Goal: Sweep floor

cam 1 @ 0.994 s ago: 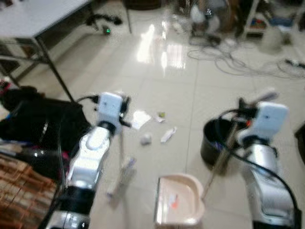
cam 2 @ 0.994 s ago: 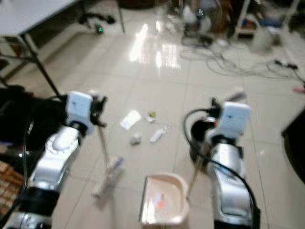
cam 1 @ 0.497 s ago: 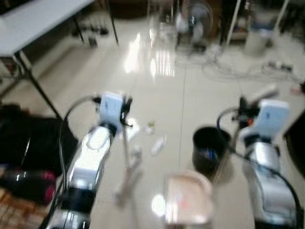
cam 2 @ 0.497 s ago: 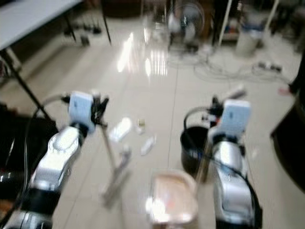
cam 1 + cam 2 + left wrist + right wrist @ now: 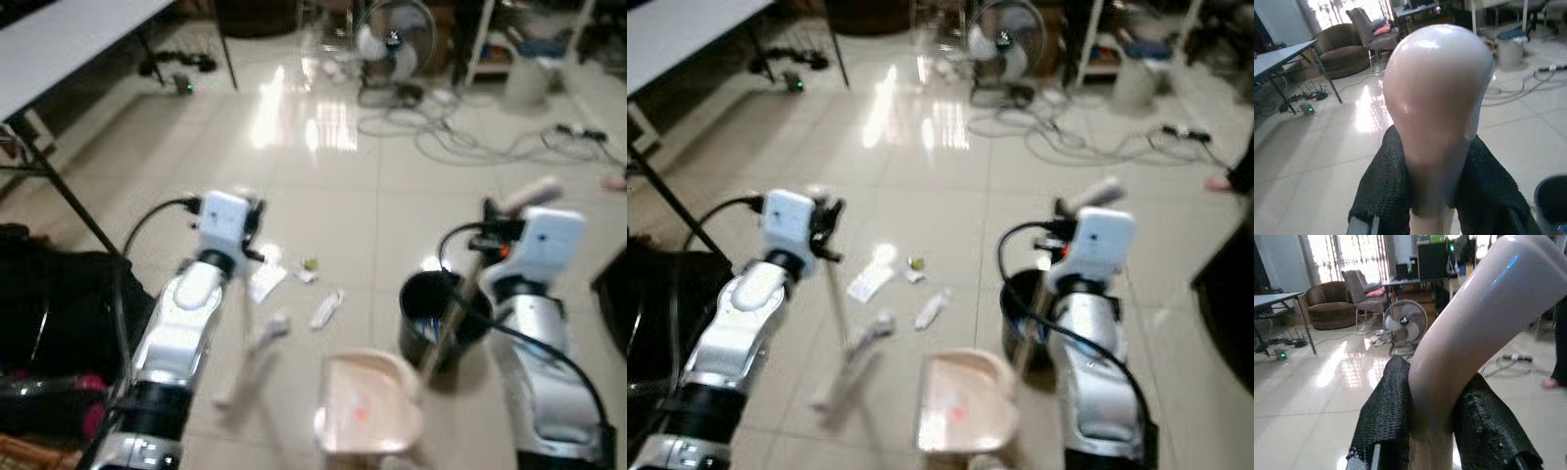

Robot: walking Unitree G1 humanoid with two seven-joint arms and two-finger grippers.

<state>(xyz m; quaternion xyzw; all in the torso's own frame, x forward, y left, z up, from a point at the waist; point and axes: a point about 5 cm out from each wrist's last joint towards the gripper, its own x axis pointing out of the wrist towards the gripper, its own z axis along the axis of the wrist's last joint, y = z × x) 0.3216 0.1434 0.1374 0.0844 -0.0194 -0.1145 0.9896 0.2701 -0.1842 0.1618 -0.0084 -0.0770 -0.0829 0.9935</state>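
Observation:
My left gripper [image 5: 249, 211] is shut on the pale broom handle [image 5: 1436, 103], and its black fingers [image 5: 1382, 182] clamp the rounded top end. The broom head [image 5: 248, 364] rests on the tiles below, just short of the litter: a flat paper scrap [image 5: 265, 282], a white wrapper [image 5: 325, 309] and a small green bit [image 5: 310, 263]. My right gripper [image 5: 494, 231] is shut on the dustpan's curved handle [image 5: 1469, 328], between its fingers [image 5: 1385, 407]. The pink dustpan [image 5: 368, 415] lies on the floor between my arms.
A black bin [image 5: 429, 319] stands right beside the dustpan's handle. Black bags [image 5: 49, 304] lie at my left, in front of a grey table [image 5: 59, 49]. A floor fan [image 5: 392, 41] and loose cables [image 5: 460, 137] are farther back.
The whole picture swayed and sharpened as the camera moved. Both grippers keep their hold; broom and dustpan have come nearer to the litter.

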